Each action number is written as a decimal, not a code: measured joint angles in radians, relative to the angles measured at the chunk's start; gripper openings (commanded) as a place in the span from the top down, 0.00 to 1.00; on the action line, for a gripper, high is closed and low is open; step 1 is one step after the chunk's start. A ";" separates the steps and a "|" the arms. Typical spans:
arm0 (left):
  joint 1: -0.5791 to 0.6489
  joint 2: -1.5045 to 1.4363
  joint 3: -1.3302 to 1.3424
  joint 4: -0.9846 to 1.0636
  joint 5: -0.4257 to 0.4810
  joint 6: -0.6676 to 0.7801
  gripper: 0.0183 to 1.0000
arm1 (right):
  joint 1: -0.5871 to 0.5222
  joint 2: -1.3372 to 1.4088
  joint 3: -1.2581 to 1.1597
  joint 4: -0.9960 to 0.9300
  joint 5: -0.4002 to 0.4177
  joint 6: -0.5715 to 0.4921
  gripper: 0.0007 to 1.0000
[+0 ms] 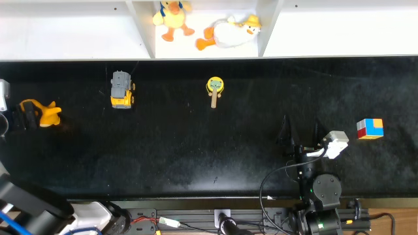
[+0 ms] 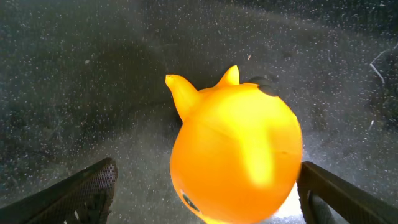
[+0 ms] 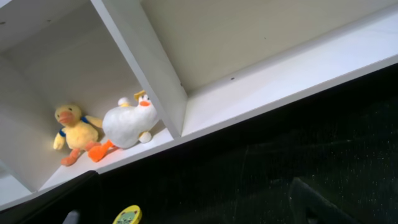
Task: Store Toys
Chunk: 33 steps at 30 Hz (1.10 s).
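Observation:
An orange rubber toy [image 2: 236,149] with two small points lies on the black table [image 1: 196,150] at the far left [image 1: 47,113]. My left gripper [image 2: 206,167] is low over it and open, one finger [image 2: 87,193] clear of the toy and the other [image 2: 336,196] close to its side. A yellow and grey toy truck [image 1: 121,89], a yellow round rattle [image 1: 215,89] and a coloured cube [image 1: 369,128] lie apart on the table. My right gripper [image 1: 302,134] stands open at the front right, holding nothing, left of the cube.
A white shelf [image 1: 98,32] runs along the table's far edge. Its middle compartment holds a yellow duck plush [image 1: 172,16] and a white duck plush [image 1: 230,31], also seen as the yellow duck [image 3: 73,132] and white duck [image 3: 129,123]. The rattle's top [image 3: 127,216] shows nearby.

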 measured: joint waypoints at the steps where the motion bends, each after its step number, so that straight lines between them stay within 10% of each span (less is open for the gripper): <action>1: 0.000 0.005 -0.004 0.006 0.002 0.000 0.08 | 0.000 0.000 0.000 0.000 0.000 0.000 0.00; 33: 0.000 0.020 -0.069 0.093 0.121 -0.027 0.67 | 0.000 0.000 0.000 0.000 0.000 0.000 0.00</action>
